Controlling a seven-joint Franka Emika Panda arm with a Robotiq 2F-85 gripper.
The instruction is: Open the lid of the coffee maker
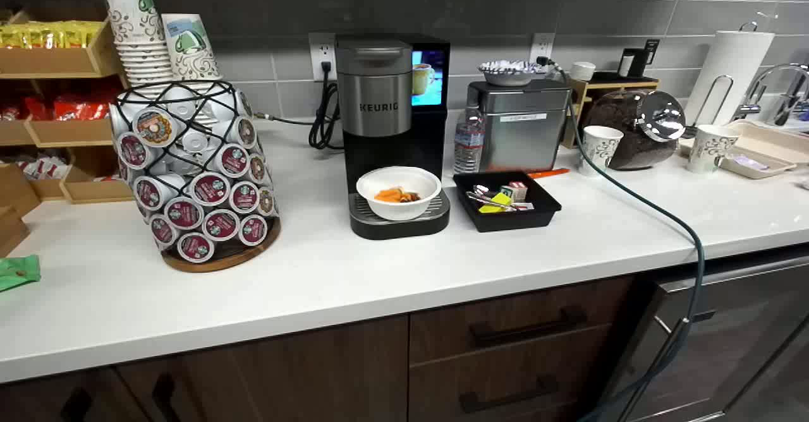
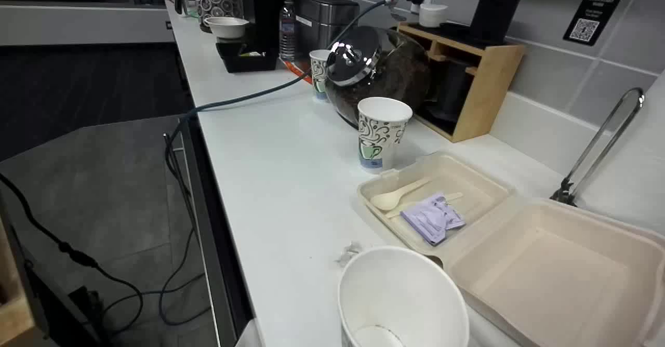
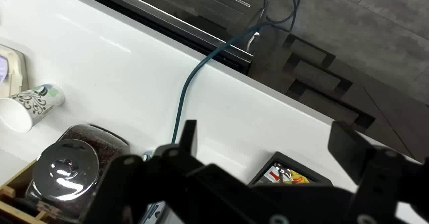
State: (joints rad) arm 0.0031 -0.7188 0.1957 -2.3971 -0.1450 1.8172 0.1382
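Note:
The coffee maker (image 1: 377,107) stands on the white counter, with a black body, silver-grey front and lit side display. Its lid (image 1: 371,50), a dark grey rounded top with a handle arch, looks closed in an exterior view. The coffee maker (image 2: 263,12) also shows in an exterior view, where its top is cut off by the upper edge. My gripper (image 3: 263,131) shows only in the wrist view. It is open, with nothing between its fingertips, above the counter near the black tray. The coffee maker and lid are out of view in the wrist view.
A white bowl (image 1: 397,209) sits on the coffee maker's drip tray. A black tray of packets (image 1: 507,220), a water bottle (image 1: 469,141) and a boxy silver machine (image 1: 521,128) stand beside it. A pod rack (image 1: 196,175) stands opposite. A cable (image 1: 651,201) crosses the counter.

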